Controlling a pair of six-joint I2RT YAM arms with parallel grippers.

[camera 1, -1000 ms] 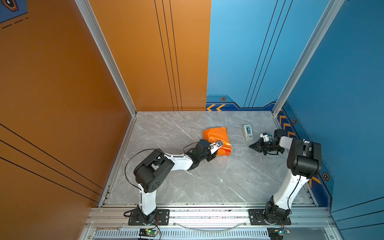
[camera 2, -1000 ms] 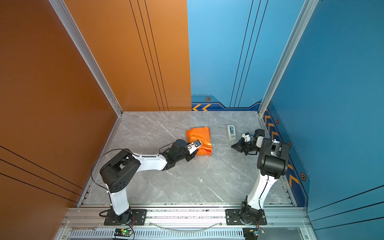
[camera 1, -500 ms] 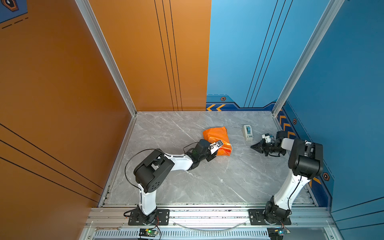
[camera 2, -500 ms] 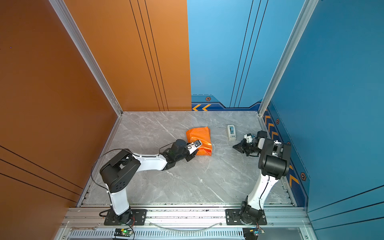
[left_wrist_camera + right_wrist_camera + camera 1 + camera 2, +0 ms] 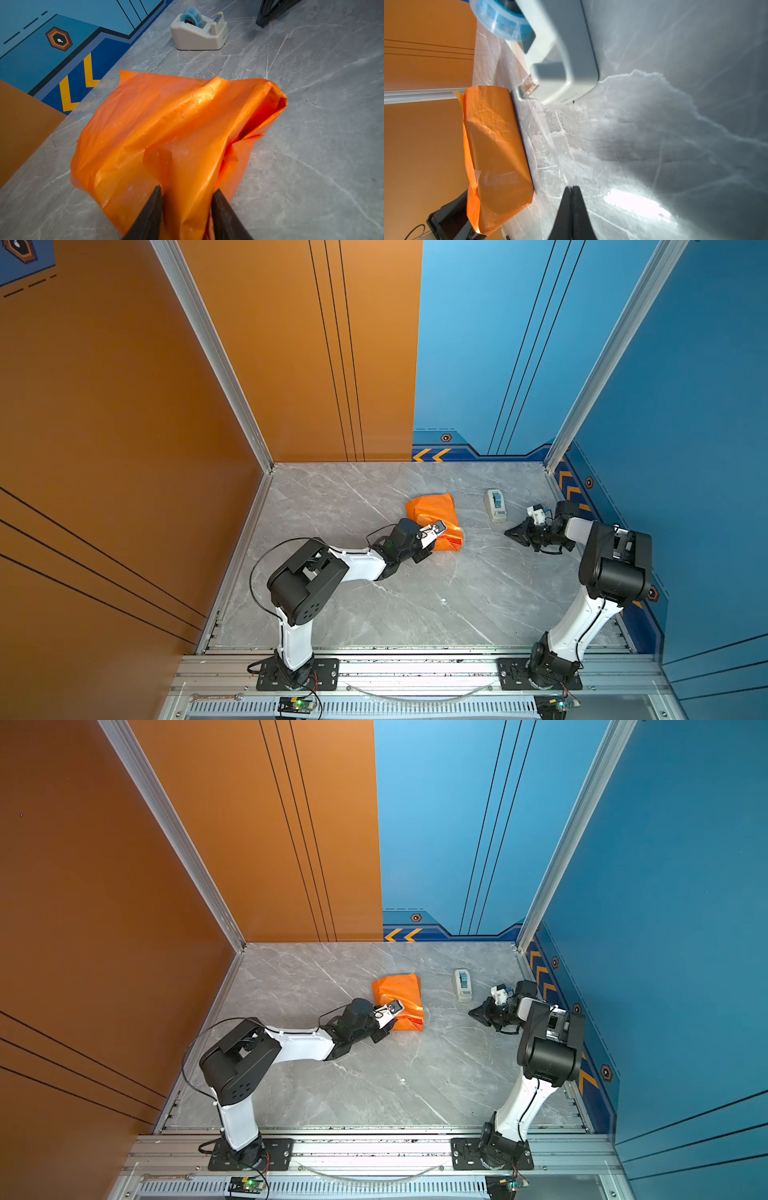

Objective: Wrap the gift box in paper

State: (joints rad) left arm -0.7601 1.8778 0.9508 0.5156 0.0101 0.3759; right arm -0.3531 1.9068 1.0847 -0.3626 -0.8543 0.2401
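The paper (image 5: pixel 434 518) is already round the parcel, orange face out, mid-table (image 5: pixel 374 605) in both top views. The box itself is nowhere to be seen; it is presumably inside. The right wrist view shows one long side folded flat, with what looks like a strip of tape (image 5: pixel 496 176) across it. The near end gapes open and crumpled, so the job looks well past halfway, with the ends left to fold and tape.

The left arm stretches low across the table, forearm nearly level, and the left gripper (image 5: pixel 187 189) is at the parcel's near end. Its fingers stand partway apart with a bunched fold of paper filling the gap; that reads as a pinch. The right arm is tucked back, elbow high, and the right gripper (image 5: pixel 572 188) points low over bare table just beside the dispenser, fingers pressed together, holding the end of a strip of clear tape drawn from the dispenser.
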